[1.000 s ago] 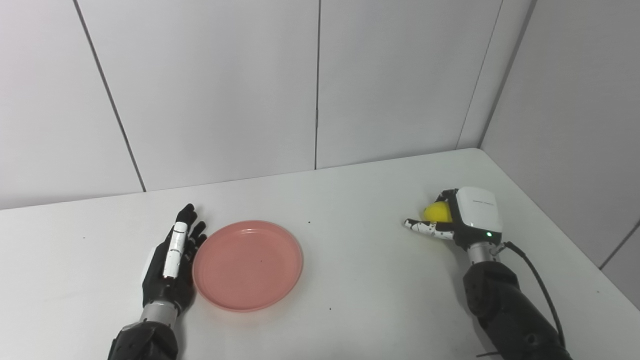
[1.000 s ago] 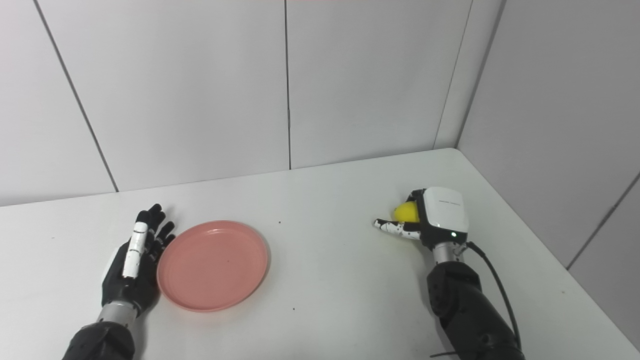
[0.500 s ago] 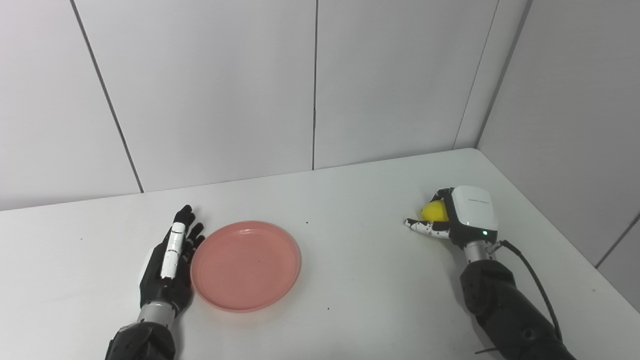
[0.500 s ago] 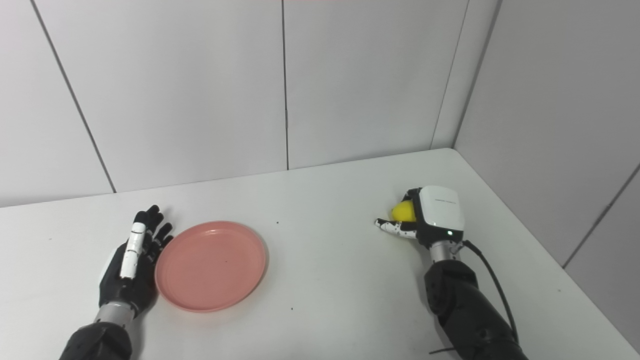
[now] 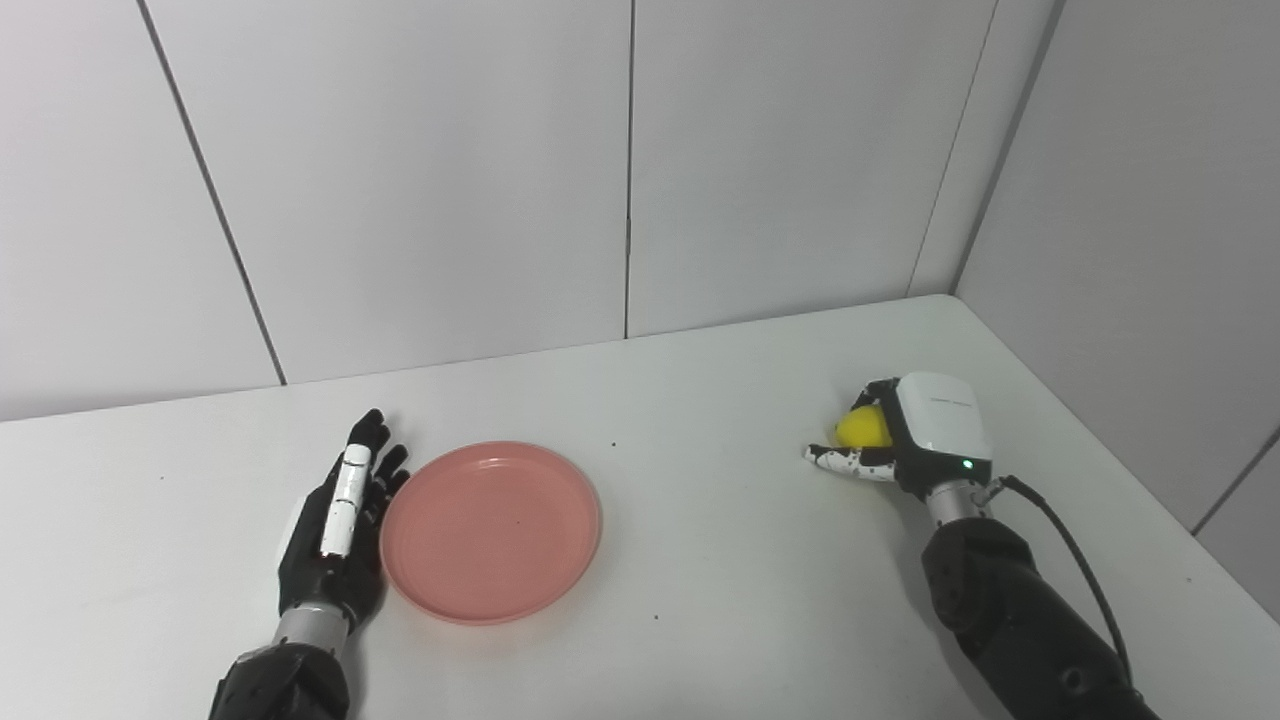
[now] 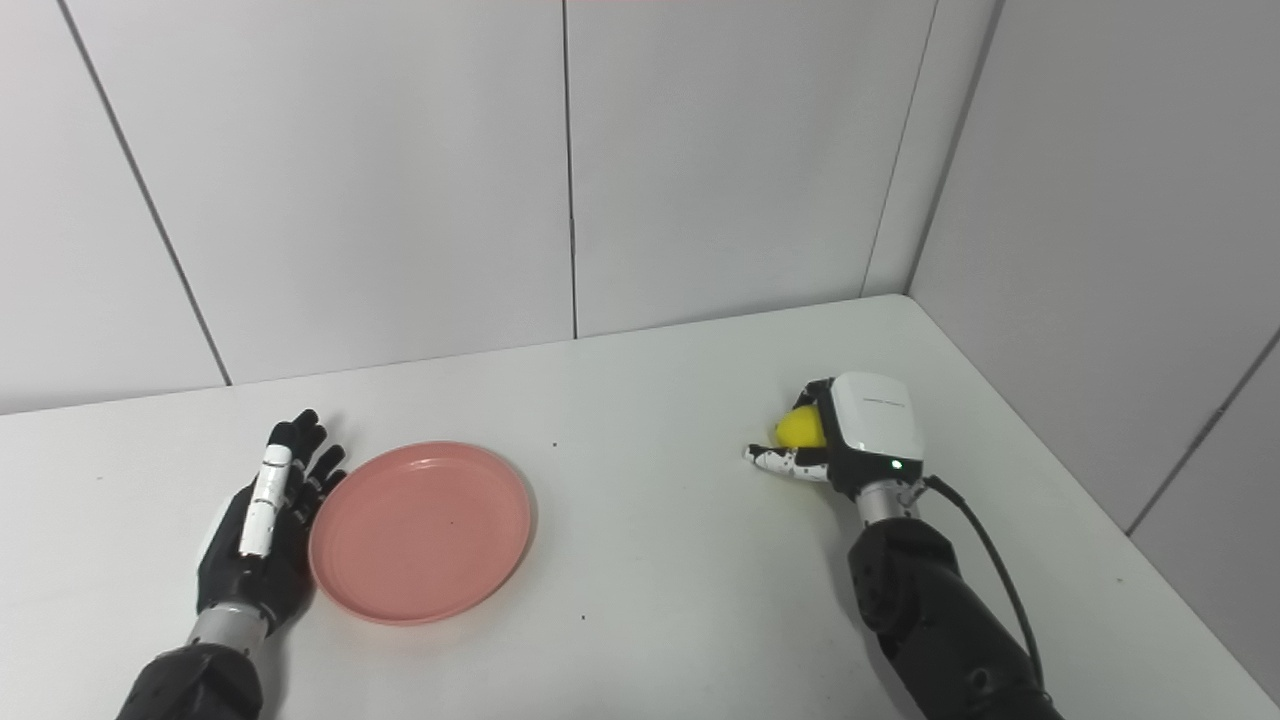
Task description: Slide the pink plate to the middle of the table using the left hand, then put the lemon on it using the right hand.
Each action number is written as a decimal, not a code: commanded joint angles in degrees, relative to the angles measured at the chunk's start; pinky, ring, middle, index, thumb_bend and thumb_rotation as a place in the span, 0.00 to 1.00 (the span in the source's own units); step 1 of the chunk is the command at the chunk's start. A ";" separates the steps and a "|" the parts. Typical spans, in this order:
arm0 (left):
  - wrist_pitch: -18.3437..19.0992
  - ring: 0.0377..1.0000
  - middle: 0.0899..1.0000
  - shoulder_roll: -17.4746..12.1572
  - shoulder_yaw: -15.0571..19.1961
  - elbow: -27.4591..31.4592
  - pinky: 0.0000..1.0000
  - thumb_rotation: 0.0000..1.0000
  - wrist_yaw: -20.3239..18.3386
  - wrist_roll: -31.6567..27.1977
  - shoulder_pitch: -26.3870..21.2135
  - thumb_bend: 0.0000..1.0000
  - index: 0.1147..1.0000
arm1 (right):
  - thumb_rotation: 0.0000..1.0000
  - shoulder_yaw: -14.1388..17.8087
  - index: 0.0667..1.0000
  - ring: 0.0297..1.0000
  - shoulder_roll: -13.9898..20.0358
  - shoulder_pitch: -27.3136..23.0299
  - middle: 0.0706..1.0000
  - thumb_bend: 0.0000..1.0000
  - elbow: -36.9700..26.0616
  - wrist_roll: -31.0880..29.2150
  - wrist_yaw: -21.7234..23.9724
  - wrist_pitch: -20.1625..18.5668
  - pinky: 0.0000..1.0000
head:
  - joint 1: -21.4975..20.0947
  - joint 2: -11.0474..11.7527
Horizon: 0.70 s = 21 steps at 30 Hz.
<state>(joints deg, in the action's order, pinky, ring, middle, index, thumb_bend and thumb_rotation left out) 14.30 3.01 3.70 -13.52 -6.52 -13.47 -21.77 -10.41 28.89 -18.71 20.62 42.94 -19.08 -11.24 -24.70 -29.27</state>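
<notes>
The pink plate [image 5: 490, 530] lies flat on the white table [image 5: 700, 560], left of the middle. My left hand [image 5: 335, 535] rests open on its edge on the table, fingers straight, right against the plate's left rim. At the right side, my right hand [image 5: 925, 435] is curled around the yellow lemon [image 5: 863, 428], low over the table. Its fingers wrap over the lemon's top and its thumb [image 6: 775, 460] reaches out to the left beneath it. The hand's white back hides much of the lemon.
Grey wall panels stand close behind the table and along its right side, meeting at the far right corner [image 5: 945, 295]. A black cable [image 5: 1060, 540] trails from my right wrist. Bare tabletop lies between the plate and the lemon.
The view shifted slightly. My right hand with the lemon has edged a little to the left. The left hand and the plate have stayed where they were.
</notes>
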 commanded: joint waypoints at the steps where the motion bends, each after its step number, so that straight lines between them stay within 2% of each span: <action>1: 4.06 0.97 1.00 0.35 -0.67 -1.43 1.00 0.73 0.76 0.37 1.89 0.65 0.91 | 0.44 -0.77 0.32 0.23 0.87 -0.95 0.26 0.53 -2.81 1.28 2.37 -1.21 0.19 | 0.10 -0.11; 10: 3.95 0.96 0.99 0.74 -1.31 -1.34 1.00 0.75 0.97 0.57 2.45 0.68 0.91 | 0.40 -0.59 0.28 0.18 1.09 -1.84 0.21 0.53 -10.09 2.71 5.59 0.13 0.15 | 0.24 -0.03; 21: 3.29 0.95 0.99 0.87 -2.04 -1.22 1.00 0.76 1.17 0.84 2.98 0.69 0.91 | 0.44 -1.14 0.28 0.17 0.23 -3.06 0.20 0.53 -14.29 5.00 7.10 0.60 0.14 | 0.80 -0.04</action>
<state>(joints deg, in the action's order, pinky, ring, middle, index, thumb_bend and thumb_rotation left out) 14.37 3.15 2.39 -12.76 -5.93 -13.21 -21.28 -11.98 28.30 -19.07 8.51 46.92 -11.77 -11.57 -23.91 -29.27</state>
